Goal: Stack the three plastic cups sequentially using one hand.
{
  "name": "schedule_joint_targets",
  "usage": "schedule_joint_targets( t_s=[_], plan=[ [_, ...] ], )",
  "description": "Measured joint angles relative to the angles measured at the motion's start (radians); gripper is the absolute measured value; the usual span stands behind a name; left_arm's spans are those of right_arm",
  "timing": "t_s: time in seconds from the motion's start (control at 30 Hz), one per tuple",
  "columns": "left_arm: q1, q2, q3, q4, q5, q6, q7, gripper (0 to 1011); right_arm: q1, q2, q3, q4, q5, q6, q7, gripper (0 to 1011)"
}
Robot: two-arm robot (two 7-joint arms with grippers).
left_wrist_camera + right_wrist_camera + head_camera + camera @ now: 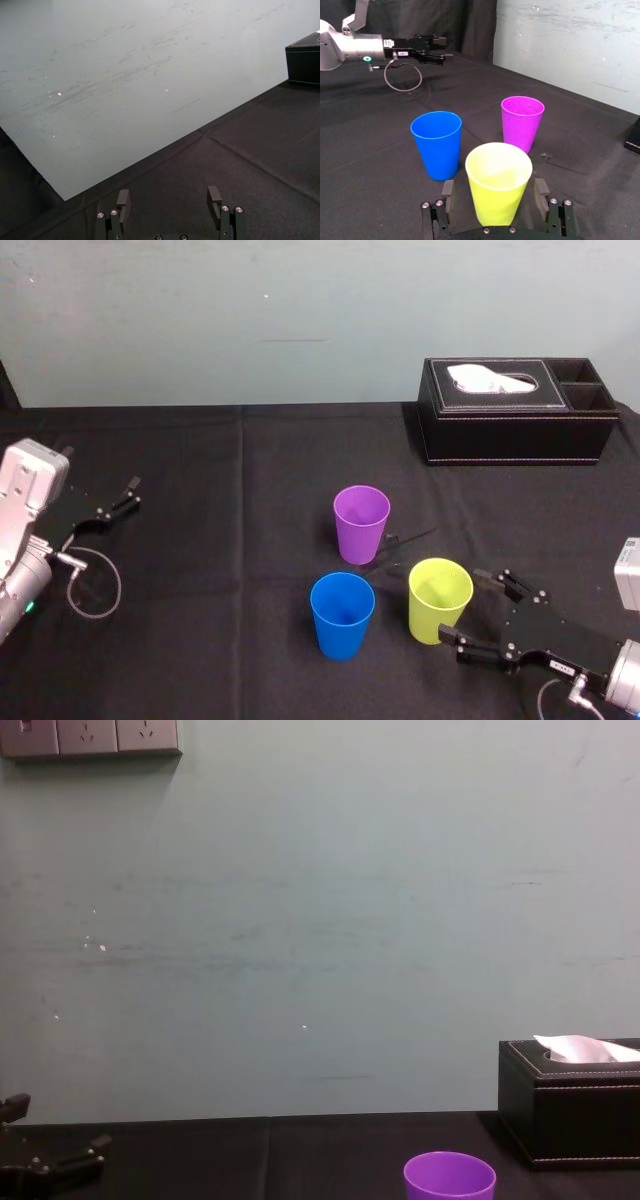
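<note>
Yellow-green cup point(498, 182) stands upright between the widely spread jaws of your right gripper point(463, 608), which reaches it from the right. Blue cup point(342, 615) is just left of it, purple cup point(361, 523) behind-left. Your left gripper point(128, 495), jaws apart, waits far left.

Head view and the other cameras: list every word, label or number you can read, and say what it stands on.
No text can be read in any view.
On the right gripper: a white label, print too small to read.
On the left gripper: a pale sticker, too small to read.
On the purple cup, blue cup, yellow-green cup and tissue box: no print seen.
</note>
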Motion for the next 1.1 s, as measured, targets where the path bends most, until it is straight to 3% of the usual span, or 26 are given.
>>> schedule_joint_targets(
  t_s=[1.1],
  plan=[
    [0.0,0.0,0.0,0.0,0.0,0.0,0.0,1010,0.07,-0.056,-0.034,0.046,-0.018,0.039,-0.02,1002]
  ],
)
